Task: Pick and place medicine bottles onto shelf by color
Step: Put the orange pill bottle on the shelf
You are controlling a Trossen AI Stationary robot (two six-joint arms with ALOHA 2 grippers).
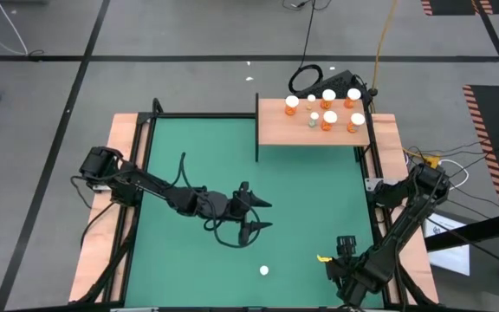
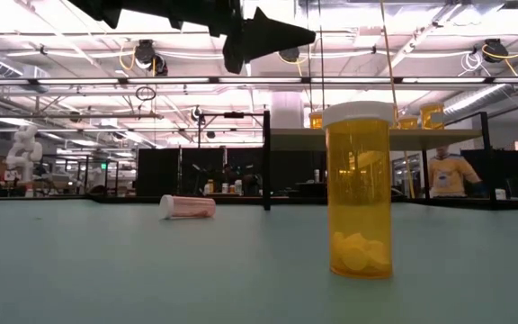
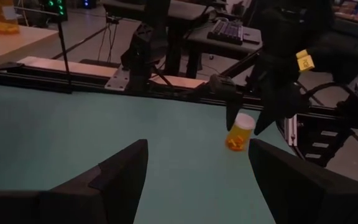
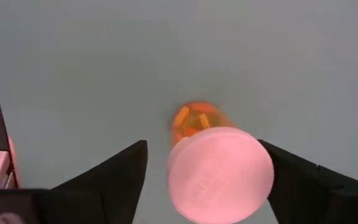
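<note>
Orange plastic under a pale round cap: that is the medicine bottle (image 4: 219, 171) sitting between the fingers of my right hand (image 4: 202, 144). The hand is wide, with a gap showing on the left side of the cap, so I judge nothing is gripped yet. It hangs over the near right corner of the green tabletop (image 1: 197, 147). My left hand (image 1: 269, 215) waits over the middle of the tabletop, fingers spread and empty.

Further out, the shelf (image 1: 275, 130) at the far edge already carries a cluster of shelved bottles (image 1: 328, 94), seven or so by their white caps. A second bottle (image 1: 264, 270) stands alone near the front edge, well apart from both hands. So I reckon most of the job is done, with at least two bottles left to lift across.

From above, my right arm hides the bottle under it. The level camera shows a toppled bottle (image 2: 187, 206) lying on its side, which I cannot place from overhead; it may add a third. I also cannot tell whether the shelved bottles are grouped by colour, as from above they mostly read as orange with white caps.
</note>
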